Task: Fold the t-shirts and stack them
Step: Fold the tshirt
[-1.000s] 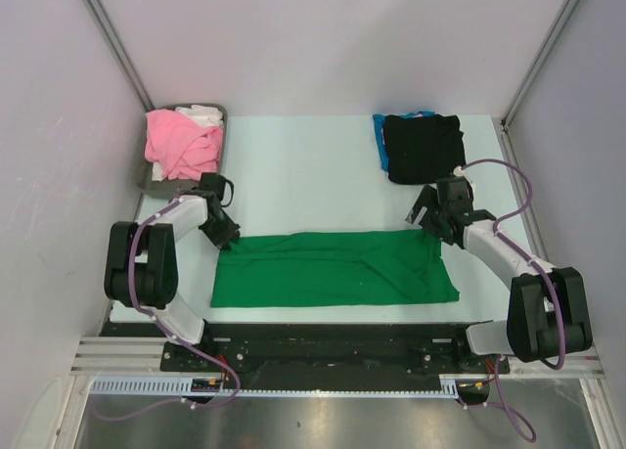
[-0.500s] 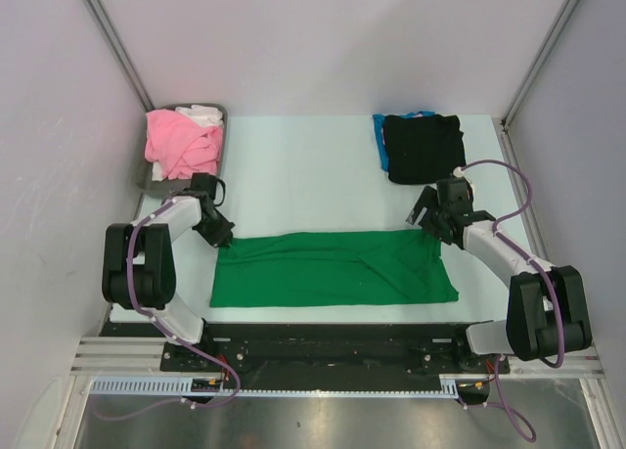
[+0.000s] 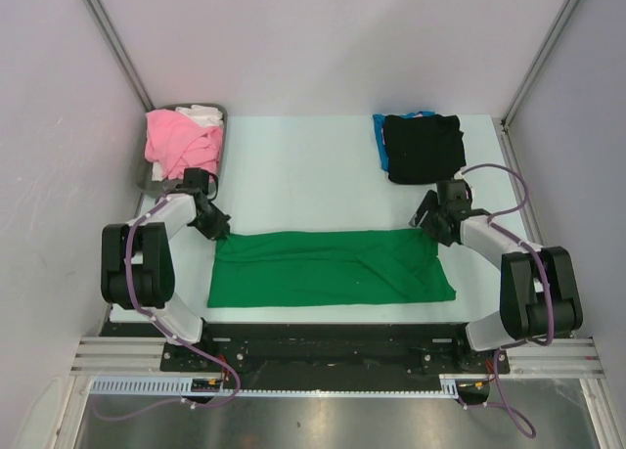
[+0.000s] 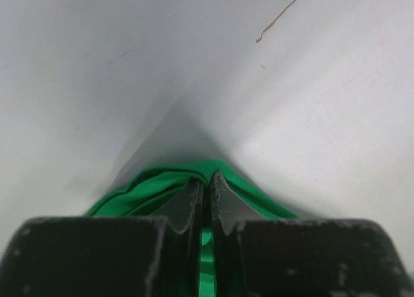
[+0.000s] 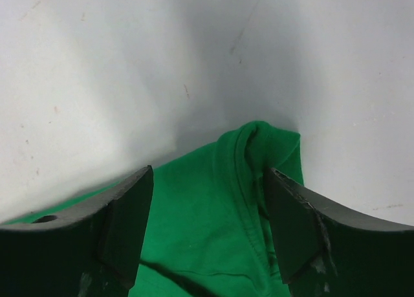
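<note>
Top external view: green t-shirt (image 3: 333, 268) flat at lower centre, left gripper (image 3: 222, 232) pinching its upper left corner, right gripper (image 3: 435, 231) spread around its upper right corner; that one should clamp fully before both lift evenly.

Bright, even light; soft wrist-view shadows
</note>
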{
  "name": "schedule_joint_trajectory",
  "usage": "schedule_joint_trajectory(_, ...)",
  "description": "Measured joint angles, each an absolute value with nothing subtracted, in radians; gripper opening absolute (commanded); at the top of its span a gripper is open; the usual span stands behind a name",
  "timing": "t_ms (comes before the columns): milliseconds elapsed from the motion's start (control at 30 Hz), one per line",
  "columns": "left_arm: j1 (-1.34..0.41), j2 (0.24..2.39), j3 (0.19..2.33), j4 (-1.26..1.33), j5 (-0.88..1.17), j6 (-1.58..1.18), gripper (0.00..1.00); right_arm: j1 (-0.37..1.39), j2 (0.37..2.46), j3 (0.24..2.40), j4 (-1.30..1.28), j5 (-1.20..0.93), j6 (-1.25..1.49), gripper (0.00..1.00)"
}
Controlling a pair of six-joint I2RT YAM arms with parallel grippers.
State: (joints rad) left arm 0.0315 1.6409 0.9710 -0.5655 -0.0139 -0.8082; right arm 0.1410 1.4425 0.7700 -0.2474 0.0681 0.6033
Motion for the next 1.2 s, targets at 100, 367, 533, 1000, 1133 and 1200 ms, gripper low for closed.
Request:
schedule_joint_trajectory(100,0.031,1.647,0.971,-0.561,-0.013,-0.804,0.09,0.136,1.479,0.769,-0.231,0.062,0.607,0.47)
schedule_joint_trajectory(367,0.033,1.654,0.971,-0.556,-0.011,-0.802,0.07,0.113,1.502,0.767,-0.221,0.063,0.617,0.00)
schedule_joint_trajectory(533,0.048,1.654,0.971,-0.554,0.009,-0.803,0.05,0.101,1.499,0.767,-0.244,0.086,0.617,0.00)
schedule_joint_trajectory(1000,0.080,1.654,0.970,-0.546,0.050,-0.802,0.21,0.068,1.473,0.756,-0.279,0.115,0.632,0.70)
schedule_joint_trajectory(1133,0.086,1.654,0.962,-0.532,0.052,-0.785,0.64,0.061,1.473,0.755,-0.276,0.115,0.628,0.92)
schedule_joint_trajectory(1200,0.089,1.653,0.962,-0.533,0.051,-0.787,0.73,0.061,1.461,0.755,-0.279,0.116,0.624,0.93)
